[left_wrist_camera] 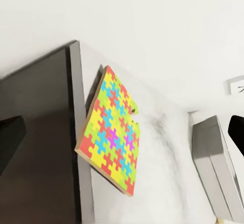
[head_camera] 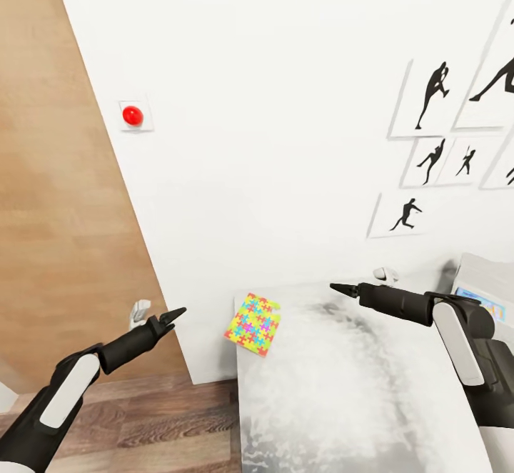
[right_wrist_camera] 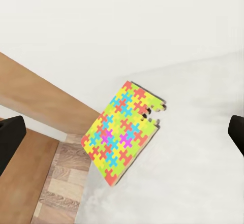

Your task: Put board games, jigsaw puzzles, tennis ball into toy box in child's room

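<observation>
**Puzzle stack overhangs the desk edge, both grippers clear of it**

Here the right gripper [head_camera: 334,287] hangs above the light-grey table [head_camera: 343,387], its tip pointing left, toward the puzzles' side, and nothing sits between its fingers; in the head view the tips read as drawn together to a point, yet the right wrist view shows dark finger shapes at both sides of the frame, so I cannot tell how wide the jaws stand; the left gripper [head_camera: 175,314] hovers off the table's end, over the wood floor [head_camera: 143,423], likewise empty and likewise unclear in its spread. Between them lie the jigsaw puzzles [head_camera: 253,324], which look like two thin squares stacked, at the table's corner by the wall, one edge jutting past the rim; at the far right a grey bin, probably the toy box [head_camera: 485,280], stands well apart. The danger, as I judge it, is that edge; a push from the right side would likely slide the stack off onto the floor; a thin flat square also offers little to pinch, so a grasp may take one piece and drag the other.
</observation>
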Controlling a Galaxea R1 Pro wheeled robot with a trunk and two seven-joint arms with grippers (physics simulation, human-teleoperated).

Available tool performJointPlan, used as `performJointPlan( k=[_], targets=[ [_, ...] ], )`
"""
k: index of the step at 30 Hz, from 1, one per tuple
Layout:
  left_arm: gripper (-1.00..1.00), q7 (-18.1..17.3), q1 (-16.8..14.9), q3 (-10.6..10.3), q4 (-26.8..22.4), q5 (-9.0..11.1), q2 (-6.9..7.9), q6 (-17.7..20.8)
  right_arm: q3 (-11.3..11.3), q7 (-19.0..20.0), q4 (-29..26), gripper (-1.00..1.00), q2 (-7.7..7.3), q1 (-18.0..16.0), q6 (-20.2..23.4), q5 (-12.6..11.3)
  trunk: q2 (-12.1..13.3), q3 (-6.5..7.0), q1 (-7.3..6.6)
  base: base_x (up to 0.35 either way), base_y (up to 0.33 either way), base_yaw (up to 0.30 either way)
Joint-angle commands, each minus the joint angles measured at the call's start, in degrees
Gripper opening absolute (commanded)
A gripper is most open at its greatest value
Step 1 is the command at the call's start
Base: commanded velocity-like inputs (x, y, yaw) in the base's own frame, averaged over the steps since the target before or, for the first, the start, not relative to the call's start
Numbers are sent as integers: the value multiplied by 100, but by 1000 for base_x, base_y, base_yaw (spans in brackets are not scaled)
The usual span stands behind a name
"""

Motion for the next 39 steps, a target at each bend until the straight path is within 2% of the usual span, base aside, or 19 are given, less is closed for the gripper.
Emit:
performJointPlan(
  k=[1,15,34,39],
  targets=[
    [100,3,-4,-6,0,36,4,26,-7,55,-1,100,1,-6,23,45,-48,-26,24,0,0,0],
    [100,14,-124,-42,320,12,-51,30,-5,63,-25,100,-39,0,23,45,-609,-277,331,0,0,0],
    [100,5,-196,-64,430,3,-84,25,-5,70,-41,100,-45,5,23,45,-1371,-618,748,0,0,0],
    [100,-18,-192,-67,434,7,-84,19,-5,72,-42,100,-45,4,23,45,-1371,-618,748,0,0,0]
  ],
)
